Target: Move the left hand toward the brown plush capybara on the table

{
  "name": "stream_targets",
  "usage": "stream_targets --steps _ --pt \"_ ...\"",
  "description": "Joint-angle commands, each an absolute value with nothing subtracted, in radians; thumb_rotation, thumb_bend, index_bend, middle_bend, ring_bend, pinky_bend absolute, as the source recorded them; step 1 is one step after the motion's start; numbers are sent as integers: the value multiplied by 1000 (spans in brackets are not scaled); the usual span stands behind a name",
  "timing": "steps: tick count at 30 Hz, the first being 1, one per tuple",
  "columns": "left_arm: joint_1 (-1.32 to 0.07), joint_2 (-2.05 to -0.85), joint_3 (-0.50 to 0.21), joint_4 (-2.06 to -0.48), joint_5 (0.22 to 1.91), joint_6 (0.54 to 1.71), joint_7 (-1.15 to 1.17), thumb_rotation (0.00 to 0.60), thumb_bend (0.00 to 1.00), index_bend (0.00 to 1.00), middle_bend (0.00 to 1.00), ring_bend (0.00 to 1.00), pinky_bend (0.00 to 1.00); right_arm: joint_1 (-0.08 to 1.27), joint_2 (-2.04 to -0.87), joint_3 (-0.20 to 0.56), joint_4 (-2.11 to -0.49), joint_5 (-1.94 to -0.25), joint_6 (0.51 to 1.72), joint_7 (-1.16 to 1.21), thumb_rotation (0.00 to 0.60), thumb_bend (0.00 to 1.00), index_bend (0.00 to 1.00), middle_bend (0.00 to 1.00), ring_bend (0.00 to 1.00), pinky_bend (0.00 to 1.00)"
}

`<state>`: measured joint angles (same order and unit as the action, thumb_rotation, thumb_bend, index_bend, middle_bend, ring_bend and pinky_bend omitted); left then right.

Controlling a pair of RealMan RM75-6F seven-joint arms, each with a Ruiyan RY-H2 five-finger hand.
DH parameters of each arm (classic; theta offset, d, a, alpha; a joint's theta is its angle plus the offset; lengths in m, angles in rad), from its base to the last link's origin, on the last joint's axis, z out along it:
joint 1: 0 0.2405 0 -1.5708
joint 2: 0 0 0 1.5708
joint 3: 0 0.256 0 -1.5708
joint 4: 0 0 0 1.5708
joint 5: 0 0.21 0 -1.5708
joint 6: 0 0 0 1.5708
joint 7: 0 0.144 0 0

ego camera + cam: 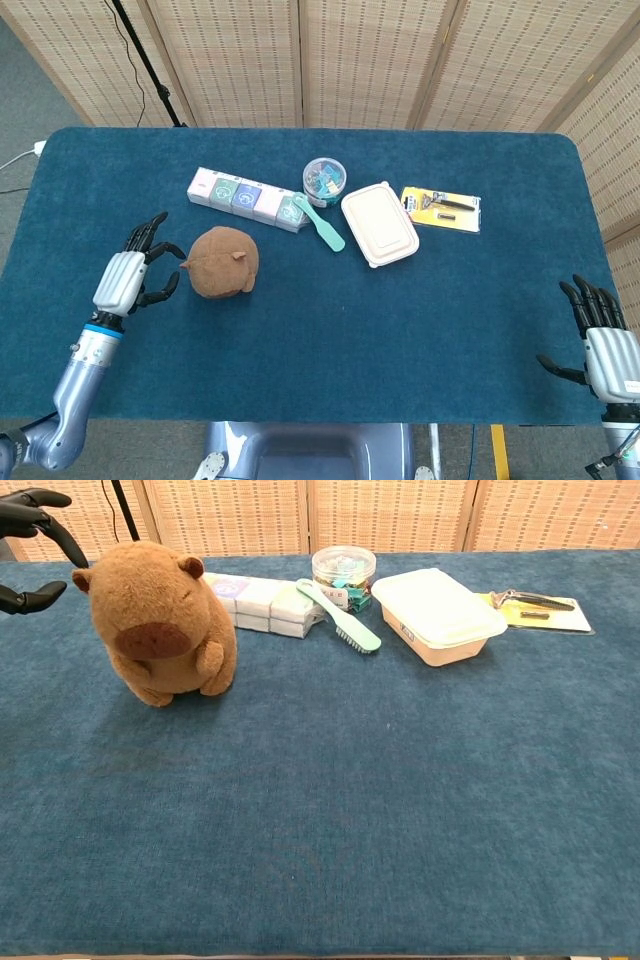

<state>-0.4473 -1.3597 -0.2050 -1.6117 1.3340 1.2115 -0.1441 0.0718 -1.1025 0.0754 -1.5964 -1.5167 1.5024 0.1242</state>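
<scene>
From the head view, the left robot hand hovered with fingers spread and curled, holding nothing, just beside the brown plush capybara at its 9 o'clock, fingertips near the fur but apparently apart from it. The capybara sat upright on the blue carpeted surface, left of centre. At its 12 to 3 o'clock lay a row of pastel boxes, a teal brush, a clear round tub of clips, a cream lidded container and a carded razor. The right robot hand idled, fingers apart and empty, at the surface's 4 o'clock corner.

From the chest view, only the left robot hand's dark fingertips showed, at the frame's 10 o'clock, flanking the capybara's ear. A hasty push would likely topple the light toy toward 3 o'clock or nudge it into the boxes behind. Open carpet lay toward 6 o'clock; the surface's left edge was near the arm.
</scene>
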Motion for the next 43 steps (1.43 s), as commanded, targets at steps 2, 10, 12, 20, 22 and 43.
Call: stream_targets --steps 2,10,12,20,22,43 --pt "-451 -1370 -207 -1605 1329 1212 -144 600 440 452 0 0 0 73 -1101 74 -1596 -1518 1500 131 600 0 0 0 0 0" --pt "-454 -1389 -214 -1600 1318 1221 -135 600 440 474 0 0 0 74 -1097 72 -1596 -1521 1495 145 600 0 0 0 0 0" --pt "-456 -1395 -216 -1598 1312 1219 -132 600 440 483 0 0 0 76 -1094 69 -1599 -1525 1490 160 600 0 0 0 0 0" --pt "-464 -1417 -221 -1591 1296 1218 -115 600 445 509 0 0 0 79 -1088 65 -1597 -1531 1485 180 600 0 0 0 0 0" --pt "-465 -1421 -223 -1591 1294 1219 -114 600 453 538 0 0 0 79 -1087 65 -1596 -1532 1485 185 600 0 0 0 0 0" --pt "-463 -1424 -244 -1617 1249 1236 -71 600 485 624 0 0 0 90 -1084 69 -1599 -1524 1468 201 600 0 0 0 0 0"
